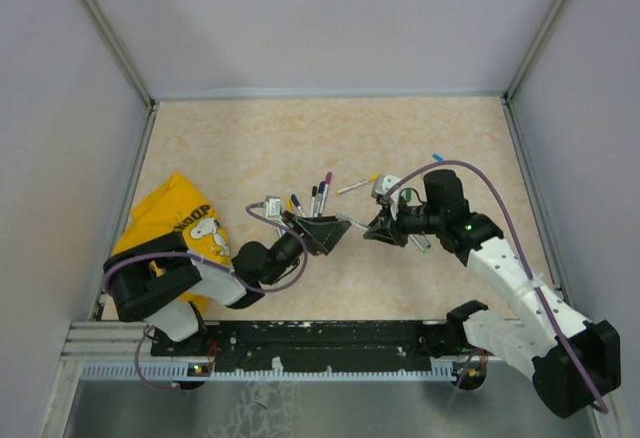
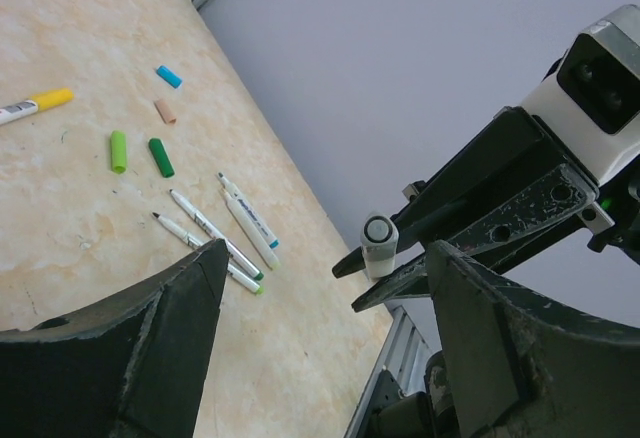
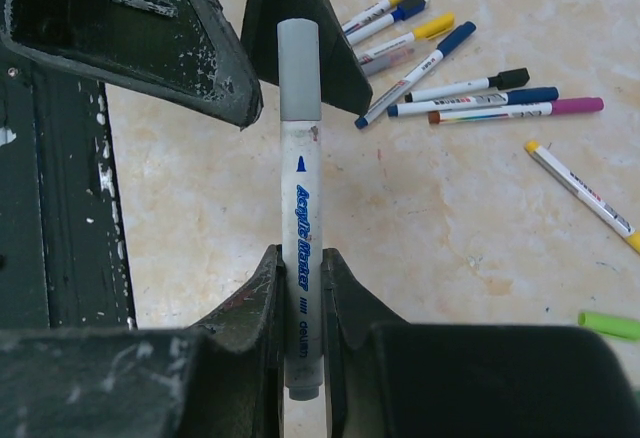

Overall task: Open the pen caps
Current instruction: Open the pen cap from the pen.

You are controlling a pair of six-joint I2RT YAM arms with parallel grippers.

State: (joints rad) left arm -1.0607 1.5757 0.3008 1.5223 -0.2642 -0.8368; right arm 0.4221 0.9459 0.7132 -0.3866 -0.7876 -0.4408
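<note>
Shows, from above, two robot arms meeting nose to nose over the middle of a beige counter (image 1: 300,138). On the 3 o'clock side, right gripper (image 3: 302,258) clamped tight on the white barrel of a grey-capped pen (image 3: 301,178), held clear of the counter with its capped end aimed toward 9 o'clock. Facing it, left gripper (image 2: 328,258) with jaws spread wide, one finger on each side of the grey cap (image 3: 298,68) and not closed on it; cannot tell whether either finger touches the cap.

Just past the grippers toward 12 o'clock, a loose bunch of capped pens (image 1: 316,196) lying flat, with caps in yellow, blue, black and purple. Near them toward 1 o'clock, a lone pen (image 1: 358,186) lying by itself.

In the left wrist view, toward 10 o'clock, four loose caps (image 2: 160,157) lying on the counter: blue, tan, light green and dark green. Just beside them, nearer the middle of that view, a few uncapped pens (image 2: 230,238) with bare tips.

Far out toward 9 o'clock in the overhead view, a crumpled yellow cloth (image 1: 180,223) with a cartoon print, well apart from the pens.
</note>
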